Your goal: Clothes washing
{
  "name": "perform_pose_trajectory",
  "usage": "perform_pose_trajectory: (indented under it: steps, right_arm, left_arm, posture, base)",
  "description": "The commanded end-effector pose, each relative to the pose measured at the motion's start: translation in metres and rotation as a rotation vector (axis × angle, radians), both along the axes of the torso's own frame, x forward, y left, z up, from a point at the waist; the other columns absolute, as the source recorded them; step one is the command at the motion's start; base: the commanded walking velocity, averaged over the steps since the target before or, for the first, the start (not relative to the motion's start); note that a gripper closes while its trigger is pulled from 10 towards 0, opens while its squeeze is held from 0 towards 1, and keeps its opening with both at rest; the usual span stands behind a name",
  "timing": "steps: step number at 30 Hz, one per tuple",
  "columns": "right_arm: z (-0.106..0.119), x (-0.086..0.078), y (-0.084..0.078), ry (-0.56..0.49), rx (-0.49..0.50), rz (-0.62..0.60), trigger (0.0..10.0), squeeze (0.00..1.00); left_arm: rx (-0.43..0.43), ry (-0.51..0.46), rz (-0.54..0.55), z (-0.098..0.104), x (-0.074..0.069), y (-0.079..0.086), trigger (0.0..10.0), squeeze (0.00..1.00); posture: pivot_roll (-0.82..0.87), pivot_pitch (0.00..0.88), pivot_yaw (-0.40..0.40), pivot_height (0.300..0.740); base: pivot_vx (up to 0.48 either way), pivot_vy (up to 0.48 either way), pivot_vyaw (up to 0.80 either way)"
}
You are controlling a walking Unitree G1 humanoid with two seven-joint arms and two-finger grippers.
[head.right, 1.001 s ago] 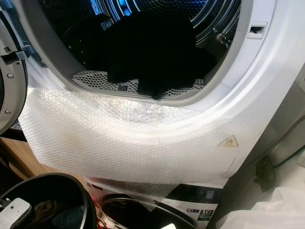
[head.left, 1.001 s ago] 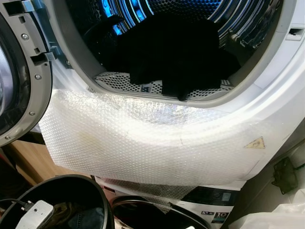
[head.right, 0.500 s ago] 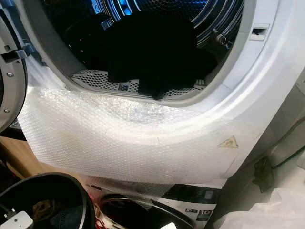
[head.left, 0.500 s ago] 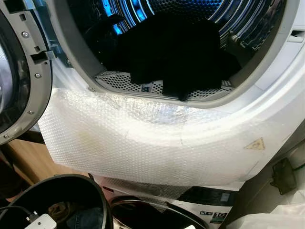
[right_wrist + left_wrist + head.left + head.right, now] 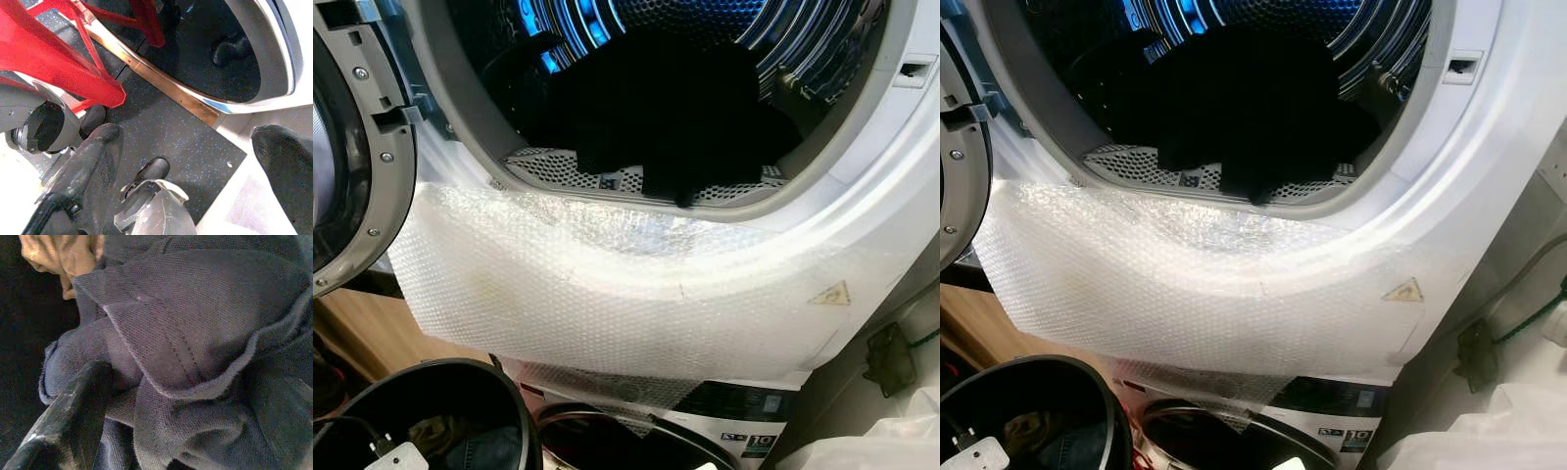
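A white front-loading washing machine (image 5: 891,196) stands with its grey-rimmed round door (image 5: 352,166) swung open to the robot's left. A heap of black clothes (image 5: 675,108) lies inside the blue-lit perforated steel drum (image 5: 705,15), one fold drooping over the lip. A sheet of clear bubble wrap (image 5: 597,294) covers the machine's front below the opening. Beneath sits a round black laundry basket (image 5: 514,401).

The left tool (image 5: 83,401) is down among crumpled blue-grey denim fabric (image 5: 195,333) (one black finger pressed against a fold; whether it grips I cannot tell). The right tool (image 5: 186,161) hangs with fingers spread wide above dark speckled floor (image 5: 181,132), near a red metal frame (image 5: 54,54).
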State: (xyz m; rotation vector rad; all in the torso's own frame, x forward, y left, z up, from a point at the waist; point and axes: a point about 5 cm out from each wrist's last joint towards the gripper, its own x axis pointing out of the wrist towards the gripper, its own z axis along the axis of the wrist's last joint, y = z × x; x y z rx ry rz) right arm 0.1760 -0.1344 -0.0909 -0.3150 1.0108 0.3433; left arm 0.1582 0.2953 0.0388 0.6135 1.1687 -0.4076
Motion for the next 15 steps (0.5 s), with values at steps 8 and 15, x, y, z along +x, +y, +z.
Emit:
perform_pose_trajectory:
  steps: [8, 15]
  right_arm:
    - [0.001, 0.001, 0.002, -0.002, 0.006, 0.008, 10.0, 0.0]
    - [0.001, 0.002, -0.005, -0.004, -0.01, 0.011, 10.0, 0.0]
  left_arm:
    - [0.015, -0.024, 0.066, -0.03, 0.005, -0.006, 10.0, 0.0]
    - [0.089, -0.006, 0.076, -0.045, -0.001, -0.002, 0.0, 0.0]
  posture:
    - [0.28, 0.0, 0.008, 0.74]
    - [0.28, 0.0, -0.011, 0.74]
  base:
    - [0.0, 0.0, 0.0]
    - [0.0, 0.0, 0.0]
